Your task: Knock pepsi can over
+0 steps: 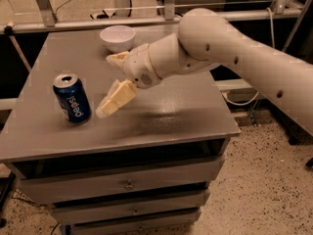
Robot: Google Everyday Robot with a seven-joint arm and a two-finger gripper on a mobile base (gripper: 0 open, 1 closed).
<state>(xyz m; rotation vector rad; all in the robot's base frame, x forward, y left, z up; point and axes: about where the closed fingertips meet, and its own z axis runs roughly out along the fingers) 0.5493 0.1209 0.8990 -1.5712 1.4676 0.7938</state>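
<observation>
Counted on grey bench (186,112): 1 pepsi can (72,98), 1 white bowl (117,37). Can upright nr front-left of bench as viewed, silver top up, lettering facing camera. Bowl well apart at back edge. 1 claw (104,85) on 1 white arm (234,48), over bench middle, just beside can, w/ 2 fingers (117,98) spread wide, pinching nothing; lower fingertip close to can, seemingly not touching. Below benchtop, 3 drawers (122,182).

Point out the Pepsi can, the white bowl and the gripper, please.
Dark-blue aluminium pepsi can (73,102): camera view, lettered side wall.
Round white bowl (117,45): camera view, front outer wall.
Cream two-finger gripper (104,85): camera view, midway between its open jaws' tips, beside the can.
</observation>
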